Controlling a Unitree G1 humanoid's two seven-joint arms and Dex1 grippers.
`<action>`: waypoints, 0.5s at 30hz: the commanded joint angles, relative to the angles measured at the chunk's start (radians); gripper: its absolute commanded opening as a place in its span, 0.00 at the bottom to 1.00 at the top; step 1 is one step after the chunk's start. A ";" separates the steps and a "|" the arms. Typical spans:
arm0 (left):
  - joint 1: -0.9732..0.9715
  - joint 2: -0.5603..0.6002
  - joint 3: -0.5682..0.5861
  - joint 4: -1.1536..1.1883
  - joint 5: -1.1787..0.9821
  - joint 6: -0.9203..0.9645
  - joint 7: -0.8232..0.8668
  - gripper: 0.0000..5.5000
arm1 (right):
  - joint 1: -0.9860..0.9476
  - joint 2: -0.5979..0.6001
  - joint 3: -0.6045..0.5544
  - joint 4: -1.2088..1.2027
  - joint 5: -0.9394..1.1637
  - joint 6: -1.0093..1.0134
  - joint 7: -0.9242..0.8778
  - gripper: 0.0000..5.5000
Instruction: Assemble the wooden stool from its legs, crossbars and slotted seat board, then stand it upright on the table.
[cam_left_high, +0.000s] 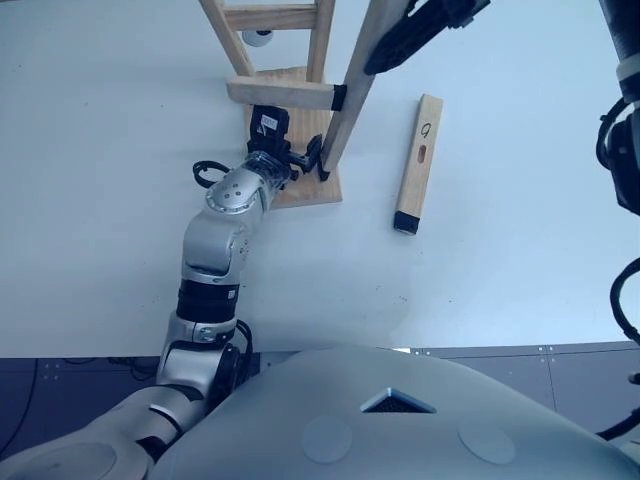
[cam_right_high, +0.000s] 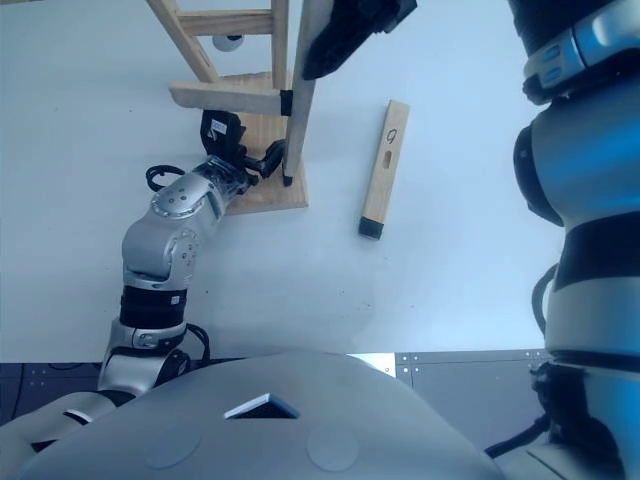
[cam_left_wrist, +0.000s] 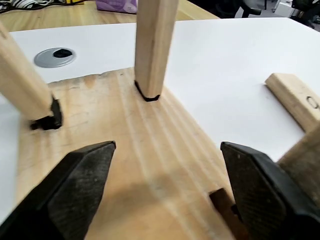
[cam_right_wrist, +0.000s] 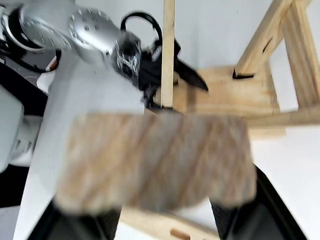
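Your left gripper (cam_left_wrist: 167, 146) is open, fingers spread wide just above the seat board (cam_left_high: 298, 192), which lies flat on the white tabletop (cam_left_high: 120, 200). Your right gripper (cam_left_high: 420, 28) is clamped on the upper part of a leg (cam_left_high: 350, 100), holding it nearly upright. The leg's black-tipped lower end sits at the board's near right corner, just beside the left gripper. Two more legs (cam_left_wrist: 152, 45) stand on the board, and a crossbar (cam_left_high: 270, 16) joins them higher up. A loose wooden bar (cam_left_high: 418, 160) lies on the tabletop to the right, apart from the board.
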 joint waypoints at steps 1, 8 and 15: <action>-0.023 -0.011 -0.007 0.019 0.005 -0.003 -0.015 0.71 | 0.000 0.018 -0.098 -0.047 0.011 0.077 -0.002 0.37; -0.024 -0.014 0.012 0.027 -0.003 -0.005 -0.033 0.71 | 0.149 0.025 -0.305 -0.149 0.051 0.230 -0.114 0.37; -0.025 0.083 0.106 0.043 -0.005 -0.006 -0.068 0.71 | 0.284 -0.009 -0.514 -0.319 0.118 0.142 -0.176 0.37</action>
